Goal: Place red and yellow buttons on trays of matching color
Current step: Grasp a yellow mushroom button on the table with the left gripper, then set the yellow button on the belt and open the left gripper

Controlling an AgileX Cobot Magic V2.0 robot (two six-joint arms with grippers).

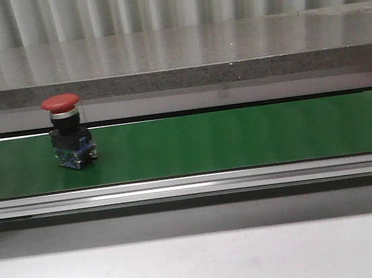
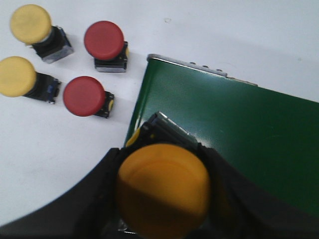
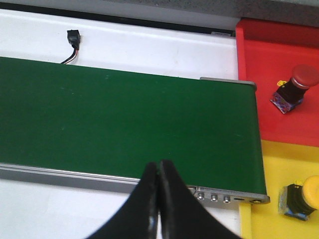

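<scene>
Standing upright on the green belt (image 1: 240,139), a red button (image 1: 69,129) shows in the front view. In the left wrist view, the left gripper (image 2: 164,199) clamps a yellow button (image 2: 163,189) over the belt's end. In the right wrist view, the right gripper (image 3: 158,186) is closed, empty.

Left gripper (image 2: 164,199) closed around a big yellow button (image 2: 163,188), right over the end of the green belt (image 2: 239,129), two more yellow buttons (image 2: 31,24) (image 2: 17,76) and two red buttons (image 2: 103,41) (image 2: 83,96) sitting close together on the white table (image 2: 50,149)
</scene>
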